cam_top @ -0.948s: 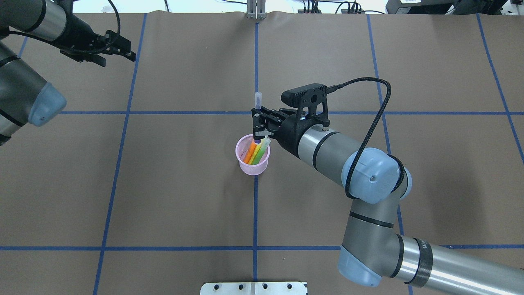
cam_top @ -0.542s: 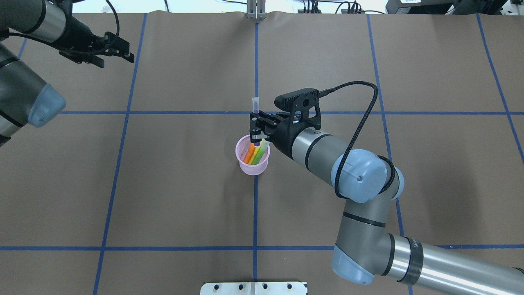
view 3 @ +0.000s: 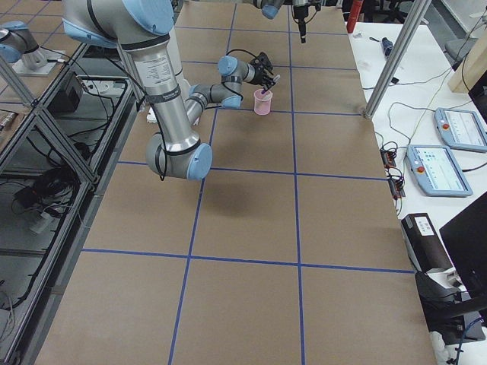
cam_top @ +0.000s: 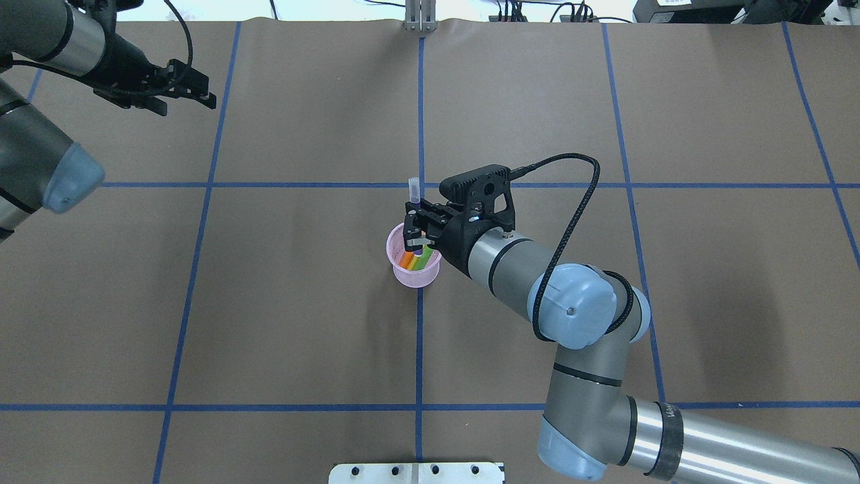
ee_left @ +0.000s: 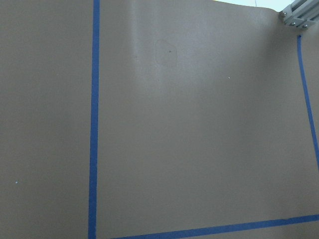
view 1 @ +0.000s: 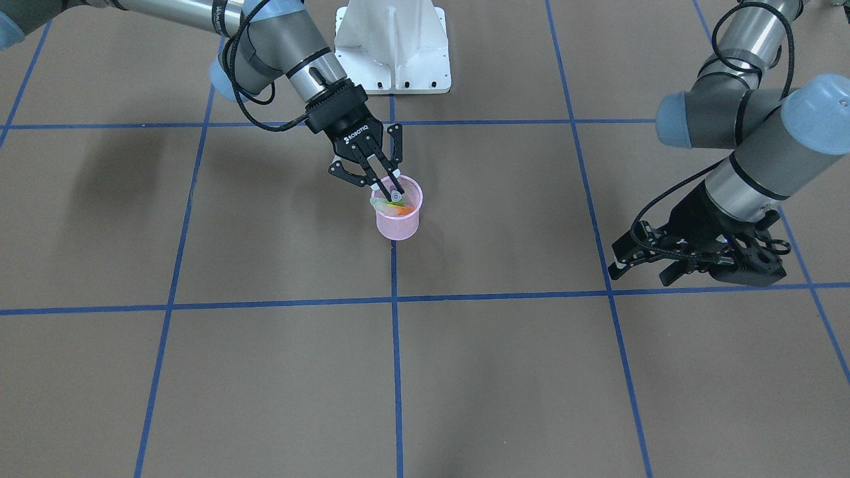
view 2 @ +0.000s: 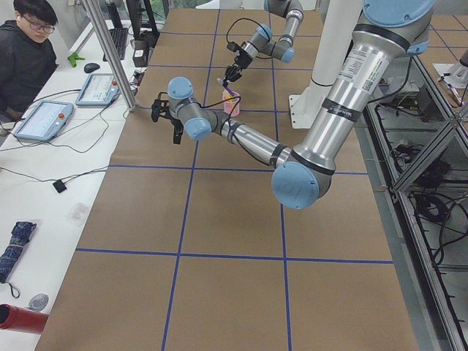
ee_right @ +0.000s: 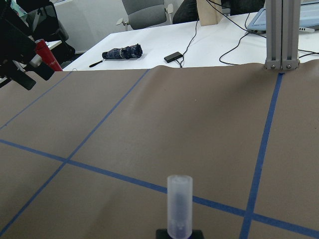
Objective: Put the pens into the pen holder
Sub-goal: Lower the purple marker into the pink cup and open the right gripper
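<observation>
right gripper (cam_top: 417, 232) holds the purple pen (cam_top: 414, 190) over the cup (cam_top: 406, 275)

its fingers are clamped on the purple pen, which leans well over, pale cap up, lower end at the cup's mouth. 3 pens already lean inside the pink mesh cup: the orange pen (cam_top: 407, 258), the yellow pen and the green pen (cam_top: 425, 260). the cup stands mid-table (cam_top: 302, 302) on a blue tape line. the left gripper (cam_top: 193, 95) hovers well apart at the far left, fingers spread and holding nothing.

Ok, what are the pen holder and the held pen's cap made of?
The pen holder looks like pink-coated wire mesh, matte: a fine grid shows on its wall. The cap seems frosted translucent plastic: pale, cloudy, softly glossy.
</observation>
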You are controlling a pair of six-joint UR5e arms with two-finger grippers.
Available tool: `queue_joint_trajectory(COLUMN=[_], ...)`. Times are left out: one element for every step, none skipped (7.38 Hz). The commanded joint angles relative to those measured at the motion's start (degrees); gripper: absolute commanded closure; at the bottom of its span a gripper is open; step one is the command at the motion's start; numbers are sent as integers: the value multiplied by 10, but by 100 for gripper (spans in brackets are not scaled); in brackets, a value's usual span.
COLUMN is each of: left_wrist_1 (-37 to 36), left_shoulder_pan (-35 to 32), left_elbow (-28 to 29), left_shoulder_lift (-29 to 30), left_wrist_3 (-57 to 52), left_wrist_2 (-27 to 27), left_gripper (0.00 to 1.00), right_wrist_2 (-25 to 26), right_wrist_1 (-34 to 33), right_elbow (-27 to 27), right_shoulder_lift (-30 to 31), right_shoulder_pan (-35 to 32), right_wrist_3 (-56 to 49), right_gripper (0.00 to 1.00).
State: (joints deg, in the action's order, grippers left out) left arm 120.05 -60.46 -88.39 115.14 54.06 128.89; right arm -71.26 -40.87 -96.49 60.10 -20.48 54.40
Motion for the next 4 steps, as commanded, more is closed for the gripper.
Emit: queue_joint_trajectory(left_wrist_1=[1, 1, 1, 1], left_shoulder_pan=[2, 2, 3, 3], left_elbow=[1, 1, 1, 1], left_shoulder_lift=[-3, -4, -4, -4], left_wrist_3=[-8, -8, -8, -8], left_wrist_2=[0, -8, -17, -17], left_gripper=[1, 1, 1, 1], right_wrist_2=[3, 4, 5, 3], right_wrist_1=[0, 0, 1, 3], right_elbow=[7, 6, 6, 6], right_shoulder_lift=[-1, -2, -13, -17], right_shoulder_pan=[3, 3, 3, 4], right_wrist_3=[0, 0, 1, 4], right_gripper=[100, 100, 96, 76])
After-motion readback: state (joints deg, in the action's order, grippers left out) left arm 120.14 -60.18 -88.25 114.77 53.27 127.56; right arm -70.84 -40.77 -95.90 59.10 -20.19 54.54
